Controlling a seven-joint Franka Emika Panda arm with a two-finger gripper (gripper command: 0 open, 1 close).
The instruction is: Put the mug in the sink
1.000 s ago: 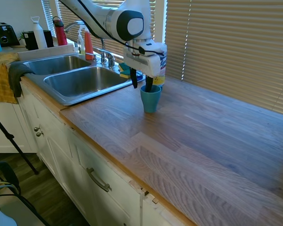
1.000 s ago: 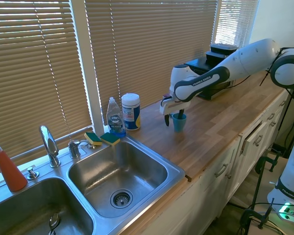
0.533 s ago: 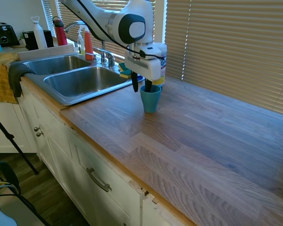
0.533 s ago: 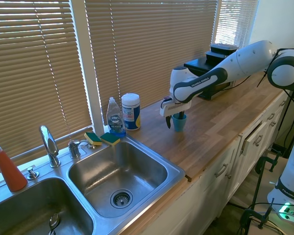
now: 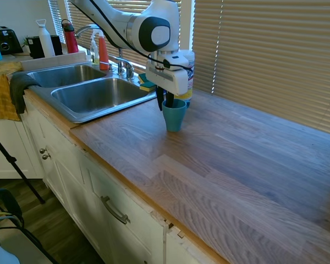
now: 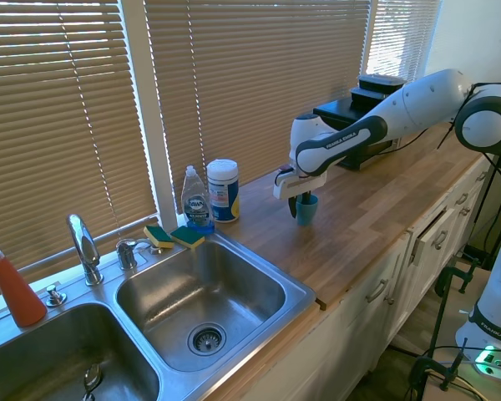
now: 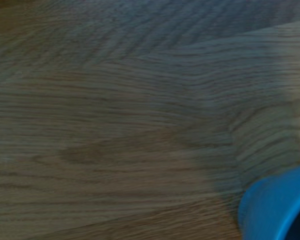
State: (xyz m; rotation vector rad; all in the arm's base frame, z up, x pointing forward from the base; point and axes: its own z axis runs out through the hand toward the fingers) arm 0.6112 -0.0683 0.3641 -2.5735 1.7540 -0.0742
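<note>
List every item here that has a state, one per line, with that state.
mug: upright on the counter, not yet in the sink.
gripper: partly open astride the mug's rim, one finger inside, one outside.
sink: near basin holds nothing.
wipes canister: upright, lid on.
dish soap bottle: upright, capped.

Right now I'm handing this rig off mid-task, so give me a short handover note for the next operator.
Gripper: partly open astride the mug's rim, one finger inside, one outside.
Mug: upright on the wooden counter, beside the wipes canister.
Sink: near basin holds nothing but its drain.
Done: fingers placed astride the mug's rim.
Left: grip the mug, lift it, carry it across to the sink, set it down in the basin, release.
</note>
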